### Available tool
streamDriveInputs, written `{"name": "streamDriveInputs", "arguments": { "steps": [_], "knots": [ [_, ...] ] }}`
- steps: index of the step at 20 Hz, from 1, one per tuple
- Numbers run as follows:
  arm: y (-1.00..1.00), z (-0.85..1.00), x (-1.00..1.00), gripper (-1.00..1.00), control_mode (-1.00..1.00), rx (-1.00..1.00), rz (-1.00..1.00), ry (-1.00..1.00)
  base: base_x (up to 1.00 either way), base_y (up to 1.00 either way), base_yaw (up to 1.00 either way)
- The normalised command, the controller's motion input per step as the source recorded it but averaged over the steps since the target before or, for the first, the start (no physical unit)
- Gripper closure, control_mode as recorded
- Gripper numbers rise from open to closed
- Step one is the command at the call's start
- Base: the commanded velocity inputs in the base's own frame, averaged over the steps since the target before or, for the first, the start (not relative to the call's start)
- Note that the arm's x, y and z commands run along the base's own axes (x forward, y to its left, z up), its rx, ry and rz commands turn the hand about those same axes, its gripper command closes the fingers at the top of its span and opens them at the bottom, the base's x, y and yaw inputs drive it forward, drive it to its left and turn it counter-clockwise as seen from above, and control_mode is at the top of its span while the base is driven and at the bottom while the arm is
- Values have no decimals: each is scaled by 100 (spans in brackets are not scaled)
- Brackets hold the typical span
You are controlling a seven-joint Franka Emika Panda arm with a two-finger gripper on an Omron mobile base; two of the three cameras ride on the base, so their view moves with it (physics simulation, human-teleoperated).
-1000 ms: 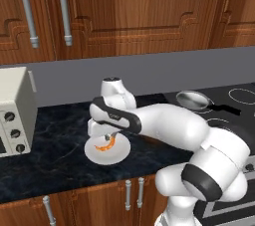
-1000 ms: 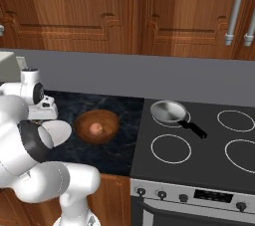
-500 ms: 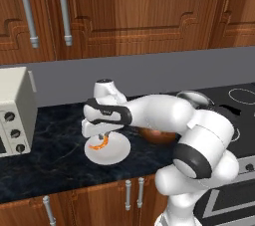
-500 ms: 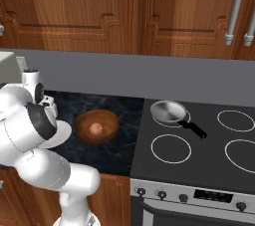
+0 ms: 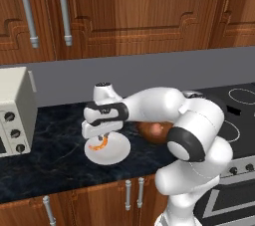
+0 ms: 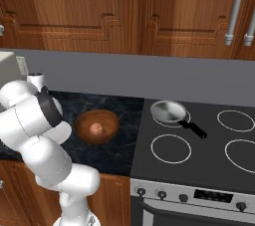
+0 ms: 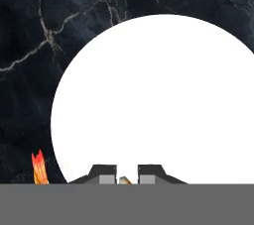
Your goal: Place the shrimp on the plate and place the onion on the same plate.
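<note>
Over the dark marble counter (image 5: 50,170), the gripper (image 7: 123,173) was seen hanging just above the white plate (image 7: 158,100), its jaws drawn nearly together on the shrimp (image 5: 98,144). From the left base camera, the curved orange piece was seen dangling below the hand, over the plate's left part. From the hand camera, a pale sliver was caught between the dark finger tips and an orange tail end stuck out low at the left, past the plate's rim. The grip was therefore judged to be on the body of the shrimp, with the tail left free.

The shrimp was judged to be light, small and smooth-skinned, so that a narrow pinch across its thickest middle part would be the surest hold; a grip near either tapered end would probably let it swivel or slip. Little harm was expected from a short drop onto the plate, though a curved piece might rock or slide towards the rim.

The onion (image 6: 96,128) was seen resting inside the brown wooden bowl (image 6: 97,126), to the right of the plate on the same counter and well apart from the gripper. As a round, firm ball it was judged likely to roll, and best taken across its widest part from above. A grey frying pan (image 6: 169,112) stood on the stove (image 6: 199,145) further right.
</note>
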Motion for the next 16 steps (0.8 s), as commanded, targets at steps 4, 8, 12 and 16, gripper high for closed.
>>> {"name": "streamDriveInputs", "arguments": {
  "steps": [4,8,12,16],
  "knots": [
    [0,-30,4,100,-100,0,0,-1,0,0,0],
    [0,-22,0,100,-100,0,0,0,0,0,0],
    [2,-19,0,100,-100,0,0,0,0,0,0],
    [0,-14,0,100,-100,0,0,0,0,0,0]
  ]
}}
